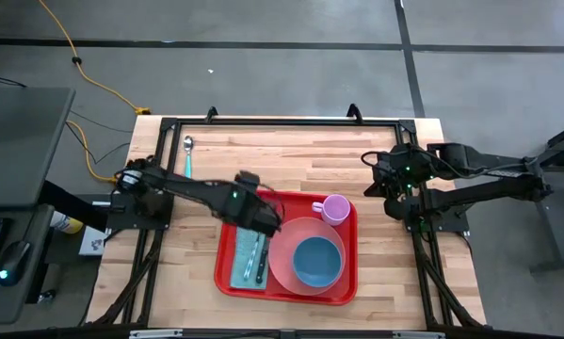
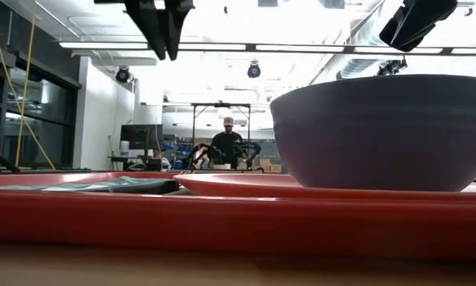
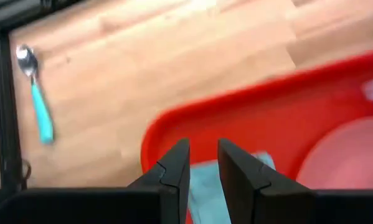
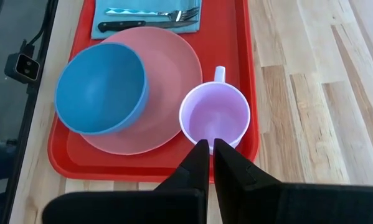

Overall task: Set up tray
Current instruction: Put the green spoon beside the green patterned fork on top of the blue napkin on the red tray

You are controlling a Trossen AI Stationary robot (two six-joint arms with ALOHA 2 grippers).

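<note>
left gripper (image 3: 203, 163) hangs over the tray's (image 1: 346, 294) left end, jaws slightly parted, empty; right gripper (image 4: 206, 149) parked at the table's right edge, jaws closed, empty.

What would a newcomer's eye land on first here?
The large red rectangular plastic tray at the table's front centre, carrying a round pink plate with a blue bowl on it and a lilac mug at its far right corner. Next, a teal-handled spoon alone on the wood at far left, and the left end effector above the tray's napkin corner.
</note>
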